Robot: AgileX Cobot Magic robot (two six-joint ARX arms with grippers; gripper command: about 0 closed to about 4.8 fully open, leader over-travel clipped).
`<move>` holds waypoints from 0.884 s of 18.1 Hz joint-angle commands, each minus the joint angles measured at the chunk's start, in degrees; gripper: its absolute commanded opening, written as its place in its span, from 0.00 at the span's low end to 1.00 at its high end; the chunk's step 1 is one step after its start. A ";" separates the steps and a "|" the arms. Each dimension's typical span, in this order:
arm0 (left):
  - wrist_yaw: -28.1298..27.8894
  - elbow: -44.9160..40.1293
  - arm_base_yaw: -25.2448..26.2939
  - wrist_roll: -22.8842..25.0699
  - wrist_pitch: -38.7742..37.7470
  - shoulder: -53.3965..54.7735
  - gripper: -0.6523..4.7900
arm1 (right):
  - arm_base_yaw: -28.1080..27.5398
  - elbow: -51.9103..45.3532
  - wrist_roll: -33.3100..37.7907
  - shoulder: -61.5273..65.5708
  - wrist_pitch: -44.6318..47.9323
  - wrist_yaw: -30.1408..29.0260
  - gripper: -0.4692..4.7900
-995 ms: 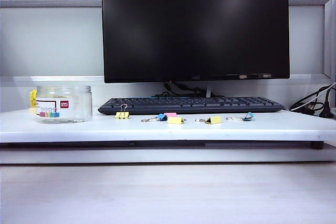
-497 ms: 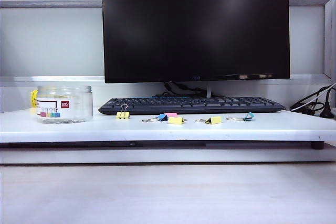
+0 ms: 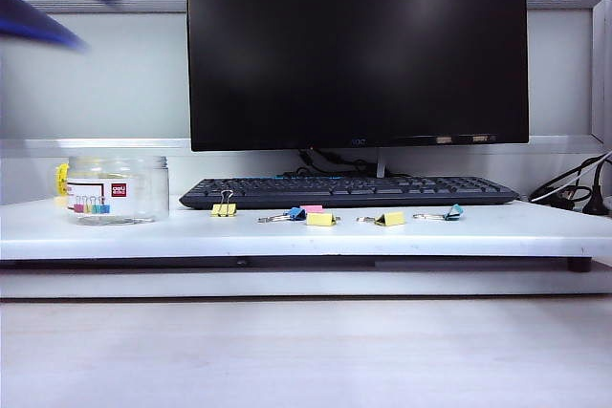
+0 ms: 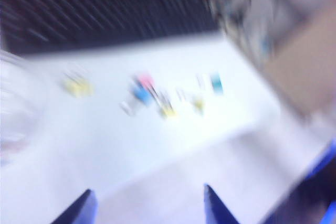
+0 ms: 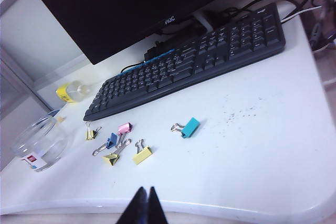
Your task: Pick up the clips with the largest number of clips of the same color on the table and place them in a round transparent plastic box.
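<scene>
- Exterior view: three yellow clips (image 3: 224,209) (image 3: 320,220) (image 3: 390,220) lie in a loose row on the white desk (image 3: 287,236), in front of the keyboard (image 3: 346,191), with blue (image 3: 295,213), pink (image 3: 311,208) and teal (image 3: 452,211) clips among them.
- The round transparent plastic box (image 3: 117,190) stands at the desk's left end, well apart.
- Left pincer (image 4: 147,205), blurred, hangs high over the desk, prongs spread, holding nothing.
- Right pincer (image 5: 143,205): tips together, empty, near the desk's front edge.

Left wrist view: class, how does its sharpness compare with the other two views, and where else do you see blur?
Left wrist view: motion-smeared throughout. Right wrist view: crisp; the shut right hand sharp. Exterior view: sharp, except blurred dark streaks at its upper left corner.
</scene>
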 commanded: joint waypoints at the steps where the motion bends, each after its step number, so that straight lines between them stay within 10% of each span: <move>1: -16.41 0.31 -14.45 4.50 7.82 6.43 0.62 | -0.02 -0.22 -0.24 -0.11 0.96 -0.02 0.09; 4: -24.52 0.74 -23.89 5.35 15.19 14.29 0.62 | -0.07 -0.22 -0.42 -0.11 0.94 -0.07 0.09; 16: -40.89 12.92 -33.40 0.48 16.26 35.15 0.65 | 0.00 -0.22 -0.42 -0.11 -0.85 -0.22 0.09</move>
